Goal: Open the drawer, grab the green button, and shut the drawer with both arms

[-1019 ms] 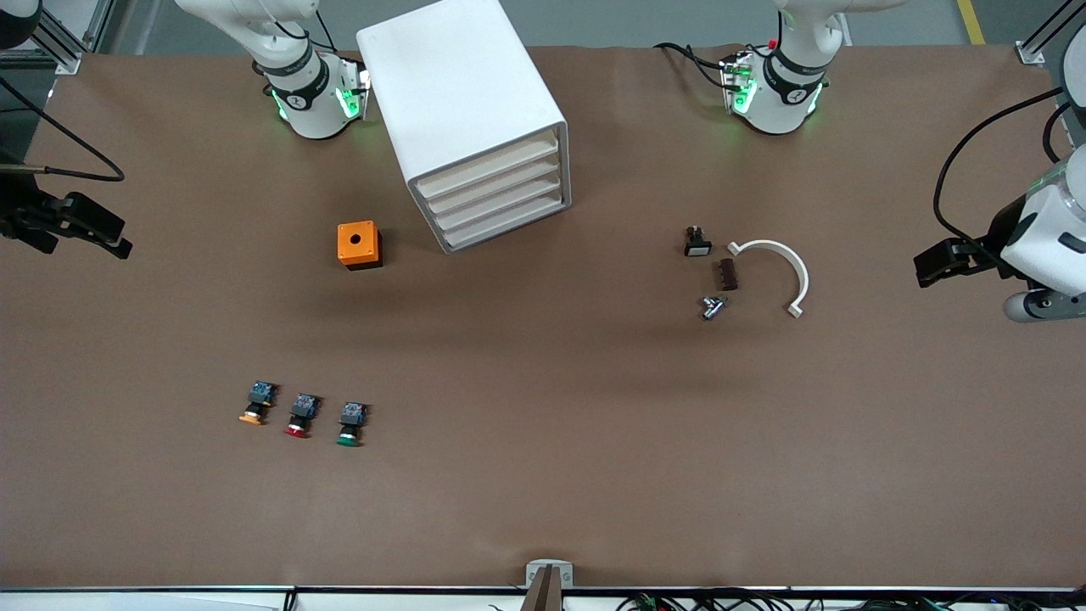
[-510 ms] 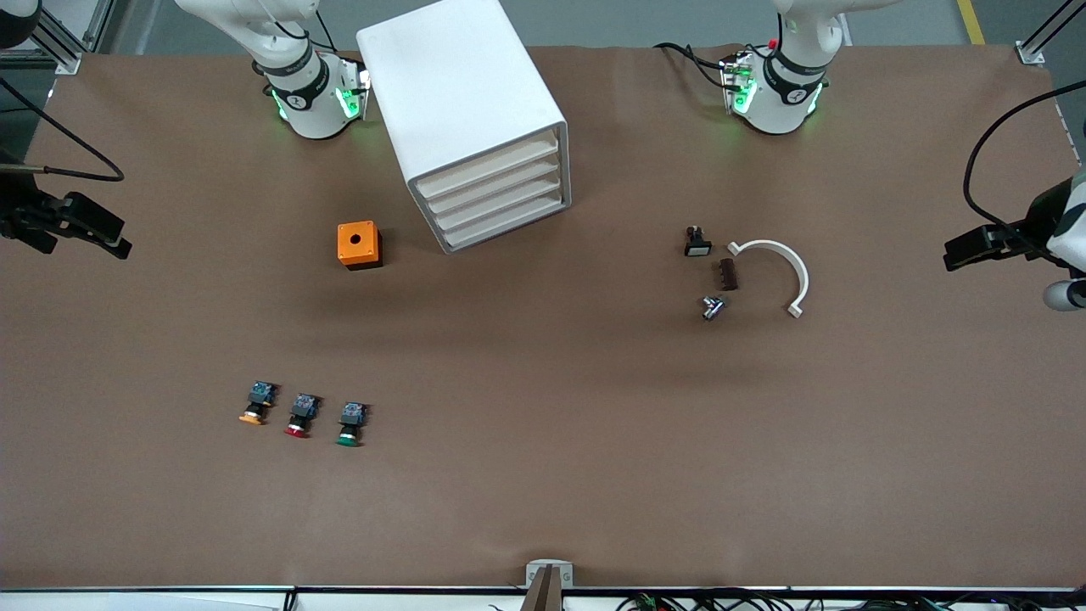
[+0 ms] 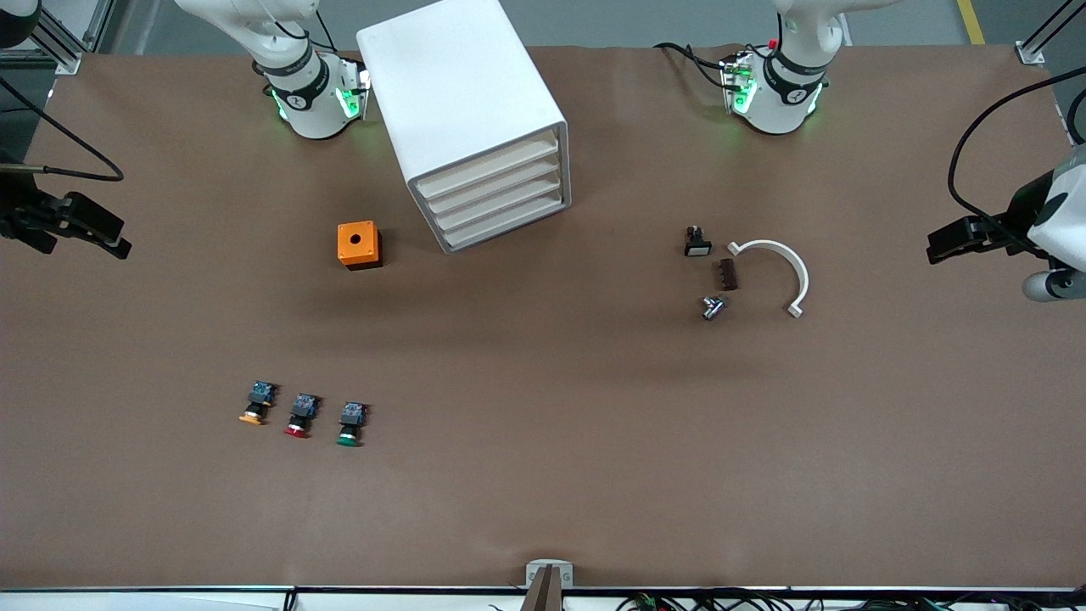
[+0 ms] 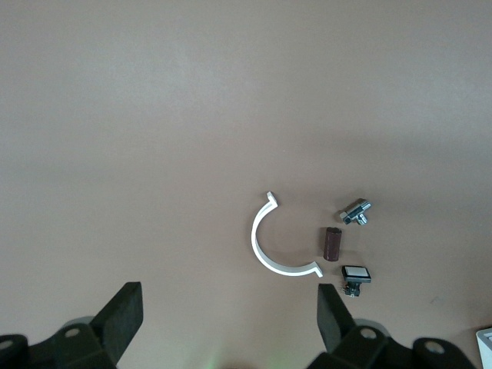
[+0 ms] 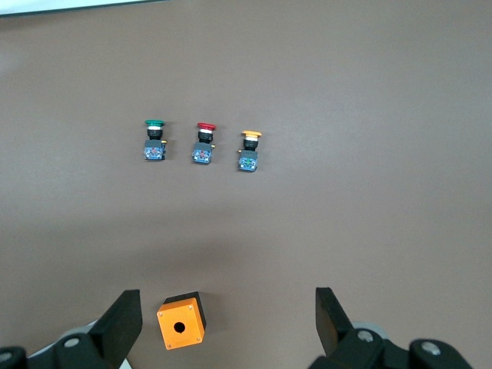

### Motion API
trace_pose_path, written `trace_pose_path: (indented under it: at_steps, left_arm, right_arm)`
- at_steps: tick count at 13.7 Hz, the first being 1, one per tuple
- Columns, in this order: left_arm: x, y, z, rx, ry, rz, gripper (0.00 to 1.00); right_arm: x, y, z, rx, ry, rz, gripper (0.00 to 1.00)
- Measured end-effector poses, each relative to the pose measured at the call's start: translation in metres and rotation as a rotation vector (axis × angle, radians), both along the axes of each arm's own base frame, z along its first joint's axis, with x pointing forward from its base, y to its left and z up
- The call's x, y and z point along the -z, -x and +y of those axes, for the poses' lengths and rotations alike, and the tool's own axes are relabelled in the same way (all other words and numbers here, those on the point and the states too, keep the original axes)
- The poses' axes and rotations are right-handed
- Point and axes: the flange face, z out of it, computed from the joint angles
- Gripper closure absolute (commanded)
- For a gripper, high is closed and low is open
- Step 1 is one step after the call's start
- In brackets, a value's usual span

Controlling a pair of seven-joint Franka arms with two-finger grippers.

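The white cabinet stands between the arm bases with all four fronts shut; the drawer is third from the top. The green-capped button lies on the table near the front camera, beside a red-capped one and an orange-capped one. It also shows in the right wrist view. My right gripper is open and empty, over the table at the right arm's end. My left gripper is open and empty, over the table at the left arm's end.
An orange box with a hole sits beside the cabinet. A white curved clip, a brown block, a small black switch and a metal part lie toward the left arm's end.
My left gripper swung out toward the table's end, then came back a little and farther from the front camera. The right arm has not moved. The drawers stay shut.
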Motion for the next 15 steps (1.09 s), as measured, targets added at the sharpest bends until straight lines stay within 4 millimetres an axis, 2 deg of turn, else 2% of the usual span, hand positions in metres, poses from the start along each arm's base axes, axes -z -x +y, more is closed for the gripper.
trace_pose_path:
  at_steps: [8, 11, 15]
  left_arm:
    - [-0.004, 0.017, -0.005, -0.008, 0.032, 0.002, 0.0]
    - [-0.007, 0.039, -0.01, -0.007, 0.034, -0.013, 0.0]
    - [-0.017, 0.07, -0.03, 0.019, 0.031, -0.04, 0.0]
  right_arm:
    - [0.0, 0.0, 0.0, 0.0, 0.0, 0.0, 0.0]
    - [0.0, 0.0, 0.0, 0.001, 0.0, 0.0, 0.0]
    - [0.0, 0.0, -0.001, 0.001, 0.0, 0.0, 0.0]
